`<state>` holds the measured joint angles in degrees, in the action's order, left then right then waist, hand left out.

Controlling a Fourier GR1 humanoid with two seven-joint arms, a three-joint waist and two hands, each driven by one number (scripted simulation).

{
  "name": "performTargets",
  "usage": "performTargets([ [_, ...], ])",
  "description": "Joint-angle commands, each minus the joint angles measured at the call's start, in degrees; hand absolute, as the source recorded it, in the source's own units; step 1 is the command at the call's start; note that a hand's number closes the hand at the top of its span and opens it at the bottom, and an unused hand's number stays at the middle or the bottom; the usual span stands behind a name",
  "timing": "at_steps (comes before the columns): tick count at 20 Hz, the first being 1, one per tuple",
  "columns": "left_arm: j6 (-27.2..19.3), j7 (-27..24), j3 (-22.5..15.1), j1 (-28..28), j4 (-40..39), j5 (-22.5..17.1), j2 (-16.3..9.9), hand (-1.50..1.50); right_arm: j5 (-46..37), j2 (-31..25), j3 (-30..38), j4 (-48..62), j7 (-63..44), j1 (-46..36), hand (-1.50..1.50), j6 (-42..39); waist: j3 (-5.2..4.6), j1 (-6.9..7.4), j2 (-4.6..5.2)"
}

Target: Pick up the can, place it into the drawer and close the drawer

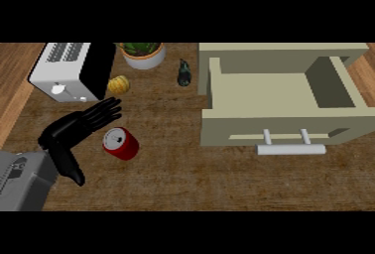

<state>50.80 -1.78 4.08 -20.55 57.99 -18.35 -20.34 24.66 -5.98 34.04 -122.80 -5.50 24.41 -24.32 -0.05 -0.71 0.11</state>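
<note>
Head view: The left hand [82,124] enters from the lower left on its grey forearm. Its fingers are extended and spread, and it holds nothing. The thumb points back toward the lower edge. The can [121,143], red with a silver top, stands on the table [183,178] just beside the palm, on its right side. Contact between the hand and the can cannot be confirmed. This placement suits a side grasp: the open fingers leave room to curl round the can's body. The drawer [282,101] is pulled fully open at the right, well apart from the can, handle [290,148] facing the robot, interior bare and ready to receive it. The right hand does not appear. A toaster [72,69], potted plant [143,53], dark bottle [184,73] and yellow fruit [118,85] stand along the far side.
</note>
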Motion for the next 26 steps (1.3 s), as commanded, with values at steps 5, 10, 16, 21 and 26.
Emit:
performTargets([
  [5,0.56,-18.74,0.36,-1.92,-14.87,15.16,-1.78,-1.50,5.03,-0.70,3.39,-1.98,-3.69,0.69,-1.50,-1.65,-0.05,-0.50,0.15],
  [10,-1.94,-26.91,-1.15,-7.99,-26.11,20.87,-1.74,-1.50,0.44,0.97,2.39,-0.27,-1.20,-1.67,-1.50,-2.43,-0.08,-0.68,0.36],
  [16,-6.18,-30.38,-3.32,-7.85,-31.92,23.26,2.91,-1.50,1.50,2.79,3.85,-1.67,-0.99,0.63,-1.50,-3.73,-0.09,-0.96,0.31],
  [21,-3.17,-32.61,-4.00,-10.08,-36.19,24.17,1.16,-1.50,5.69,-0.43,4.78,-2.16,-5.91,-0.83,-1.50,-2.79,-0.11,-0.87,0.34],
  [26,-4.11,-33.83,-4.57,-9.57,-38.96,24.58,3.04,-1.50,4.06,2.68,3.86,-5.71,-5.31,0.80,-1.50,-3.36,-0.11,-0.86,0.27],
])
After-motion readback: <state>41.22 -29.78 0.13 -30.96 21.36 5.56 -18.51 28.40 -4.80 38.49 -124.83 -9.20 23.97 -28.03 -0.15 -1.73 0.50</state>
